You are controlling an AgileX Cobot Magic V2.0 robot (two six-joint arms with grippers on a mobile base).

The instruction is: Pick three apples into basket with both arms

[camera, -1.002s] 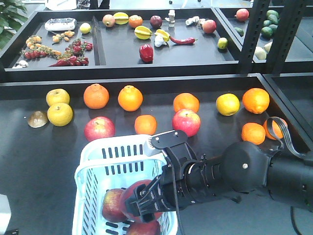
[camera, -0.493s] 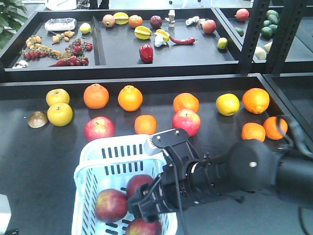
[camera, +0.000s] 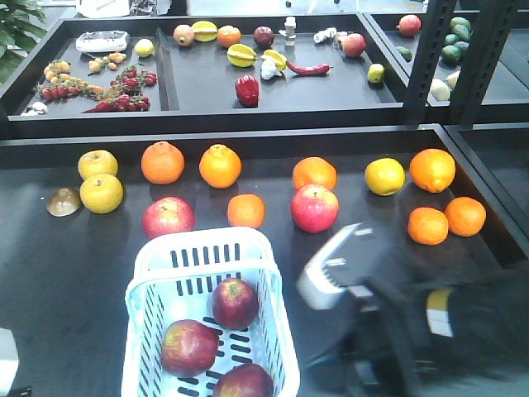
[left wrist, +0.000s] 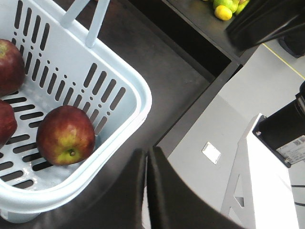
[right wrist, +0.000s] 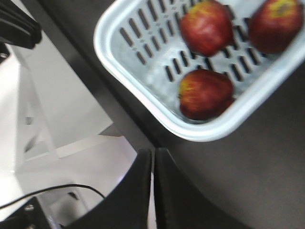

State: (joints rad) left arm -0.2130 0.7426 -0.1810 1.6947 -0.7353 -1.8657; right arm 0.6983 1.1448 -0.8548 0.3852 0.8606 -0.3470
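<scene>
While both tools (left wrist: 145,191) (right wrist: 153,191) stay pressed together empty, no readable writing shows on the basket (camera: 157,269).

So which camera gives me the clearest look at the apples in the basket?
The front view: all three apples sit sharp inside the basket. The right wrist view also shows three, but blurred. The left wrist view shows one whole apple and crops the others.

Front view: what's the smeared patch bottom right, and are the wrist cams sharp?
Front view: the right arm is motion-blurred, its outline smeared; the basket and the table fruit stay crisp. Right wrist view: soft overall, the three apples slightly smeared. Left wrist view: sharp, the apple shows clear streaks.
</scene>
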